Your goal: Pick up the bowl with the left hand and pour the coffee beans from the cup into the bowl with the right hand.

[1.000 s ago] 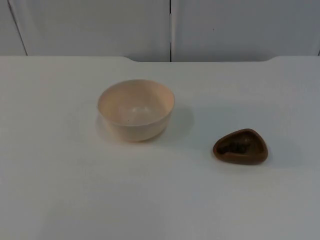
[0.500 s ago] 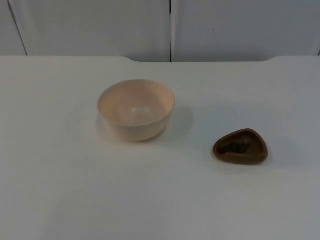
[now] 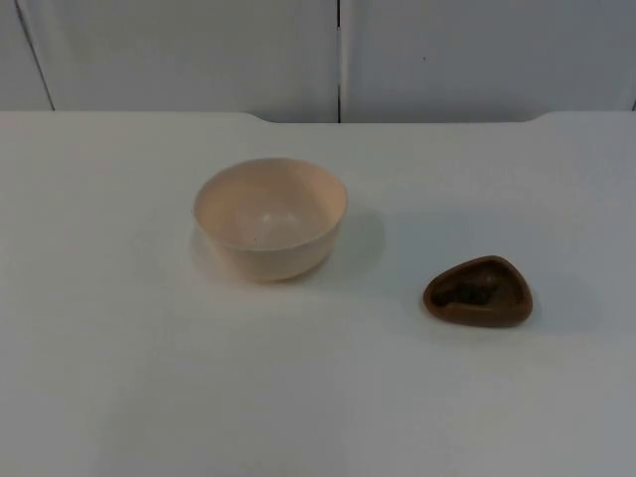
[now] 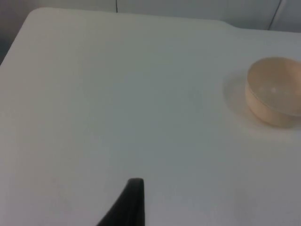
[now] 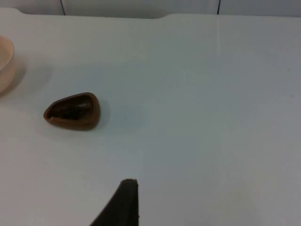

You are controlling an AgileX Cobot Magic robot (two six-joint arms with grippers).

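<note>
A cream bowl (image 3: pixel 269 217) stands upright and empty left of the table's middle in the top view. A small brown cup (image 3: pixel 478 291) with dark coffee beans inside sits to its right, nearer the front. The left wrist view shows the bowl (image 4: pixel 275 92) well away from my left gripper (image 4: pixel 129 207), which waits over bare table. In the right wrist view the cup (image 5: pixel 73 110) lies a good distance from my right gripper (image 5: pixel 122 205), with the bowl's rim (image 5: pixel 3 63) beyond it. Neither gripper touches anything.
The white table (image 3: pixel 119 378) ends at a grey partition wall (image 3: pixel 338 55) at the back. The table's far left corner (image 4: pixel 33 14) is seen from the left wrist. Bare table surrounds the bowl and the cup.
</note>
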